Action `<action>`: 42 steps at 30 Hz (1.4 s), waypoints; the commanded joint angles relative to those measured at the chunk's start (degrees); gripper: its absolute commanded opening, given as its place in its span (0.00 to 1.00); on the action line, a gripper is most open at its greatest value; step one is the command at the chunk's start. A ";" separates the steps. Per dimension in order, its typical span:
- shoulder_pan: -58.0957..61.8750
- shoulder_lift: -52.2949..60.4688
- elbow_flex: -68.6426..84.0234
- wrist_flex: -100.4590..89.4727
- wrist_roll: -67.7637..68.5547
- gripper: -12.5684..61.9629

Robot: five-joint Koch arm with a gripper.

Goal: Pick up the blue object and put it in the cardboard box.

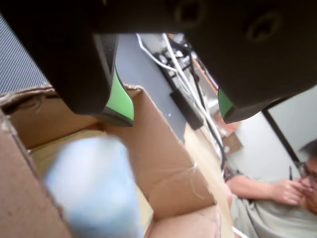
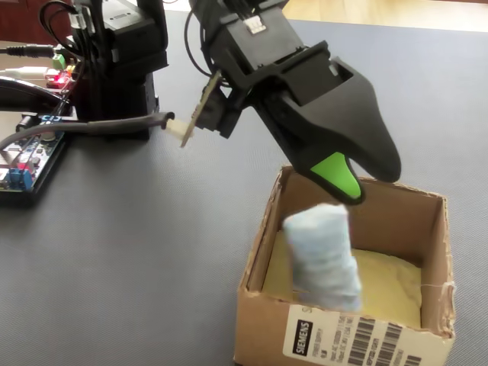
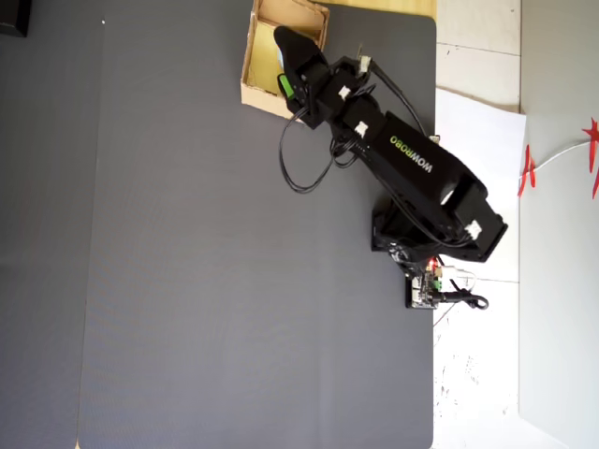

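Your jaws are spread apart above the cardboard box [image 2: 259, 252], but the blue object [image 2: 324, 255] is still dropping into it.

A dark grey mat [image 3: 234, 281] lies beside white paper [image 3: 477, 122].

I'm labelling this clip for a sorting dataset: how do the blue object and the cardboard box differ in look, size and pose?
The blue object is pale blue and soft-looking; the cardboard box is tan and stiff, with a barcode label. The blue object is much smaller than the cardboard box. The blue object is still dropping; the cardboard box sits flat on the dark mat. Both are under the open end effector.
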 commanded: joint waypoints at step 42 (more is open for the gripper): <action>-48.34 36.30 42.45 -10.20 11.34 0.63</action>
